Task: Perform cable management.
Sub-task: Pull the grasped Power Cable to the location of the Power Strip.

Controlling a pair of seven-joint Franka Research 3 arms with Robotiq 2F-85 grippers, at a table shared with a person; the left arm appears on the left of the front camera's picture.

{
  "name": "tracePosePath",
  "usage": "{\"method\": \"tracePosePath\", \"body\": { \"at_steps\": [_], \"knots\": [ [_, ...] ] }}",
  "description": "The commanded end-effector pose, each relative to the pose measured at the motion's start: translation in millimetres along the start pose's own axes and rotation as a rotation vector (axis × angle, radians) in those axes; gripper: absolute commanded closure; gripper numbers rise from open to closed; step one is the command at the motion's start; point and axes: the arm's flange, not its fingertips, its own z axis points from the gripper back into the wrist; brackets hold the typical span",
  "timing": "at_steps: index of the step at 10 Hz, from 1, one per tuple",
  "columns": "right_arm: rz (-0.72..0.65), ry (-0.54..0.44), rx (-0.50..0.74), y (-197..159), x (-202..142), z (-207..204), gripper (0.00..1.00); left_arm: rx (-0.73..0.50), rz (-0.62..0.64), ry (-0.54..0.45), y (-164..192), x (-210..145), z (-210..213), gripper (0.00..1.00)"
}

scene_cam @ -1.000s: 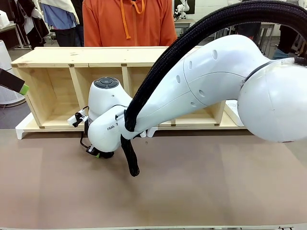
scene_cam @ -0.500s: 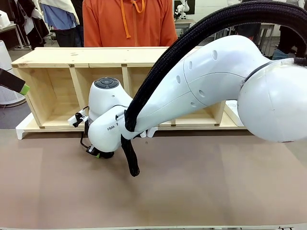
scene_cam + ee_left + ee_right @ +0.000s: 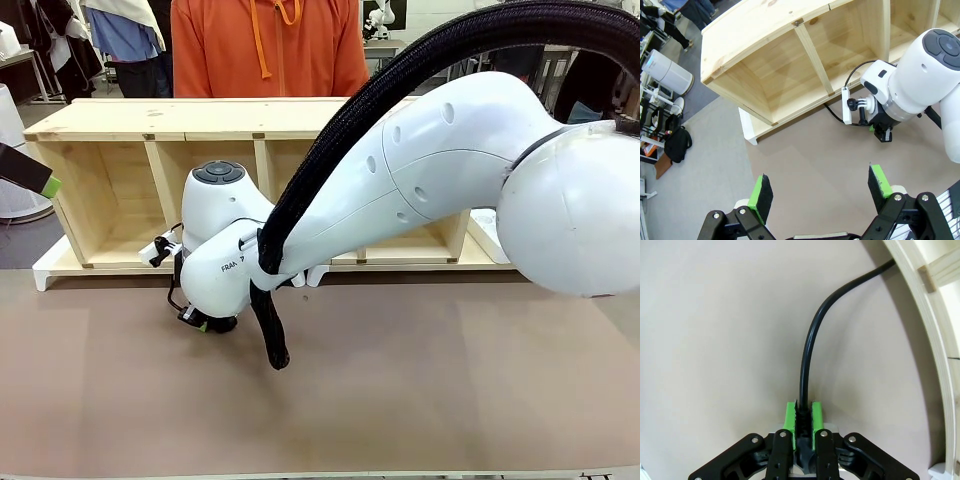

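Largest on my screen is the right arm (image 3: pixel 440 170), reaching from the right side across the brown worktop (image 3: pixel 420 400) to a spot left of the middle, close to the far edge. A thick braided hose (image 3: pixel 330 150) runs along it. Behind it, a long wooden shelf (image 3: pixel 180 118) lies along the far edge, and a person in an orange top (image 3: pixel 265 50) stands beyond that.

My left gripper (image 3: pixel 820 187) hangs high over the left end of the worktop with its fingers spread wide and nothing between them.

My right gripper (image 3: pixel 803 415) points down at the worktop just in front of the shelf's base. Its green pads (image 3: pixel 790 415) are clenched on the cable (image 3: pixel 812 335).

The cable is thin, smooth, glossy and black, with a ribbed sleeve where the pads pinch it. From the grip it runs over the bare worktop, then bends in an even curve toward the bottom edge of the shelf, where it leaves my wrist view. I cannot see a plug.

Compared with a second ago, the right wrist has drifted a touch toward the left edge of the worktop. The grip is unchanged and the left gripper has not moved.
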Motion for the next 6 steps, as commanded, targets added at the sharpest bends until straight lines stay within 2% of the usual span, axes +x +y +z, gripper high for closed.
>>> {"method": "tracePosePath", "body": {
  "at_steps": [1, 6],
  "knots": [
    [-0.034, 0.015, 0.008, 12.8, -17.7, 20.3, 0.85, 0.002, -0.003, -0.007, 0.7, 1.6, -1.2, 0.0],
    [-0.059, -0.014, -0.033, 36.4, -58.1, 69.9, 0.85, 0.002, -0.003, -0.007, 0.7, 1.6, -1.2, 0.0]
  ]
}}
